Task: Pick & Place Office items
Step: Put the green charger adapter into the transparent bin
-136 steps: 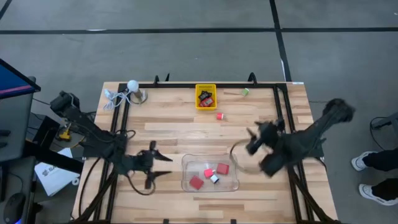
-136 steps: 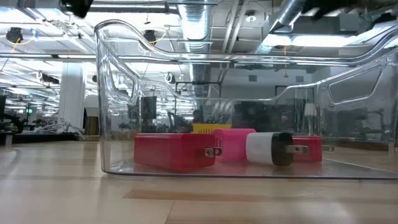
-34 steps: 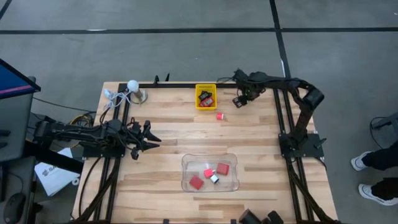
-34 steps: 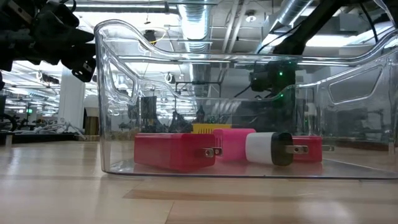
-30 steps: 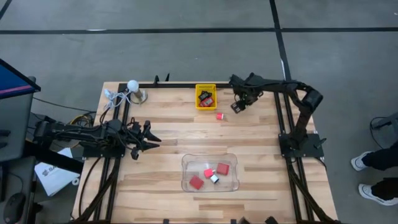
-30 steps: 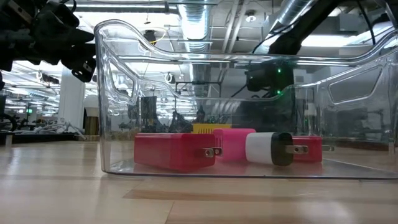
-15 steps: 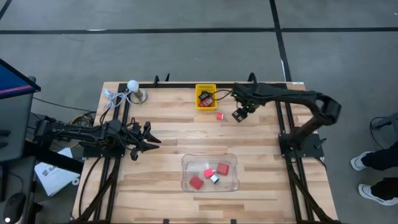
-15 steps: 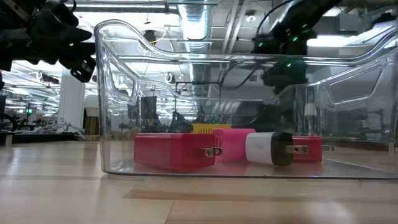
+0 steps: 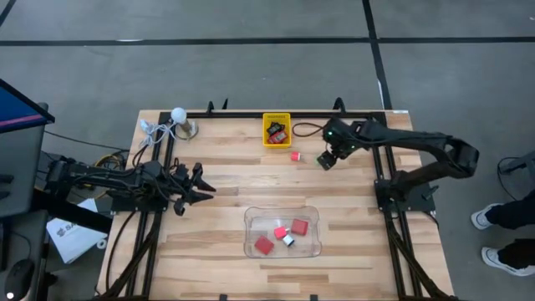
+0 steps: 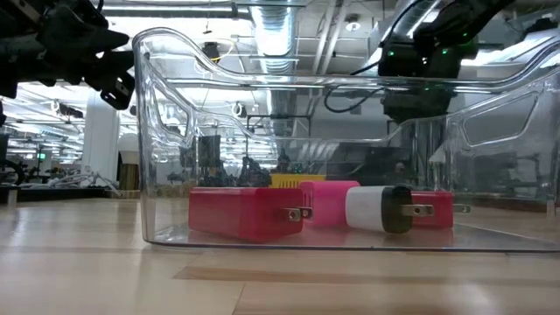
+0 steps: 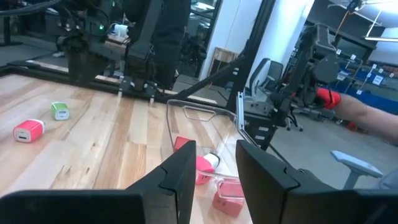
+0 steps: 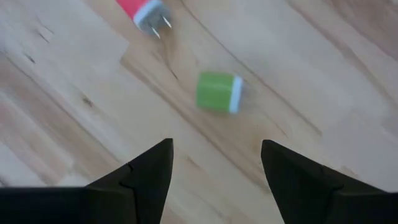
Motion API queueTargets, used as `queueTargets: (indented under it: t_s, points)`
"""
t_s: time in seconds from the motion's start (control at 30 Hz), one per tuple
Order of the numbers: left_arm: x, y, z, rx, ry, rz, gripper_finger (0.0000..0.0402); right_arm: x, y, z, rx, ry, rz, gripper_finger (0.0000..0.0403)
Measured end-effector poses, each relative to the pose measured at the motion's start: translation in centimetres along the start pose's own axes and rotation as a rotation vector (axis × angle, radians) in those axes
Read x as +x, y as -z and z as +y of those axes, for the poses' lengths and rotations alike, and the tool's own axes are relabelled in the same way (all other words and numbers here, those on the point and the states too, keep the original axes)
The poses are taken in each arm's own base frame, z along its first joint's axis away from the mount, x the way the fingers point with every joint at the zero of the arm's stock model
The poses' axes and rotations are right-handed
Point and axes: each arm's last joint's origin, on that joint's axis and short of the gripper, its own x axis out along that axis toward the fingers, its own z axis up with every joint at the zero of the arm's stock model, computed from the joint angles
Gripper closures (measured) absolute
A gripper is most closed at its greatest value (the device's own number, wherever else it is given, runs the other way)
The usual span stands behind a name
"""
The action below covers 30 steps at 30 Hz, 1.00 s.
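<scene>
Small office items lie about the table. A red block (image 9: 295,155) rests flat on the wood near the yellow basket (image 9: 277,130), which holds more small pieces. A green block (image 12: 219,92) and a red-and-white plug (image 12: 142,11) lie on the wood below my right gripper (image 12: 216,149), which hovers open over the table (image 9: 326,159) and touches nothing. The clear tray (image 9: 282,232) holds red blocks (image 10: 245,213) and a white-and-black plug (image 10: 378,208). My left gripper (image 9: 201,188) waits part shut at the table's left, pointing toward the tray (image 11: 205,118).
A white ball with a cord (image 9: 178,114) sits at the far left corner. A black frame rail (image 9: 251,114) runs along the far edge and down both sides. Bare wood lies between the basket and the tray. A person's shoes (image 9: 493,219) show at the right.
My right gripper has moved from near the tray toward the far edge, and has come down lower. It now hangs over the wood right of the lone red block. The left arm has drawn back from the tray.
</scene>
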Motion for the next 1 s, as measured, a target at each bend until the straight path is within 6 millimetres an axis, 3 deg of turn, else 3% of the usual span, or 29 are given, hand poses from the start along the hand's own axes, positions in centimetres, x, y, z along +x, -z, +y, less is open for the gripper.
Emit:
queueTargets:
  t_s: [0.17,0.43,0.8,1.0]
  points:
    - [0.0,0.0,0.1,-0.001,-0.022,-0.008,0.0288,1.9,-0.9,0.9,-0.044,0.021,-0.017,0.016]
    - [0.0,-0.1,0.1,-0.045,-0.034,-0.013,0.0288,5.3,-0.7,1.4,-0.069,0.148,0.069,0.016]
    - [0.4,-0.1,-0.4,-0.033,-0.009,-0.034,0.0288,5.6,-1.0,1.6,-0.095,0.177,0.027,0.016]
    - [0.7,0.0,-0.3,-0.032,-0.029,-0.027,0.0288,5.1,-1.2,1.8,-0.225,0.171,0.054,0.016]
